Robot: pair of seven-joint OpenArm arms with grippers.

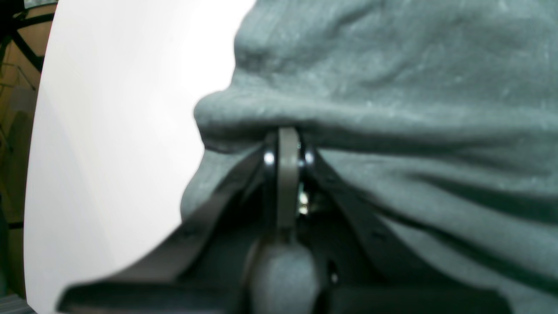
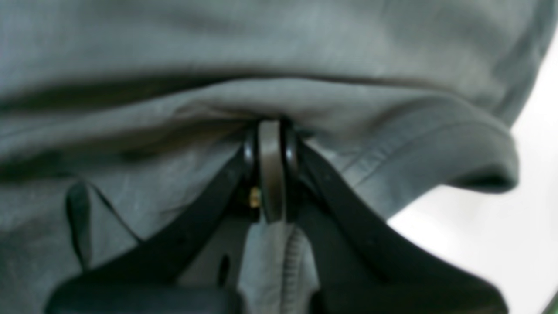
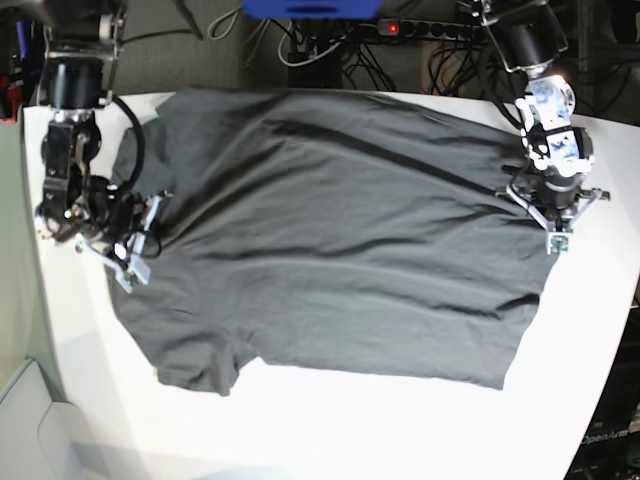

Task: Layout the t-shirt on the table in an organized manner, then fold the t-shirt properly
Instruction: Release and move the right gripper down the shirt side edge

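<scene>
Base view: the charcoal t-shirt (image 3: 330, 240) lies spread across the white table (image 3: 330, 420), with slack ridges running through the cloth. My right gripper (image 3: 135, 240) is clamped on its edge at nine o'clock, near a sleeve; my left gripper (image 3: 548, 205) is clamped on the edge at three o'clock. I judge it light, limp and quick to bunch. Hems and seams give my jaws the surest hold; pulling both sides evenly should keep it flat.
</scene>
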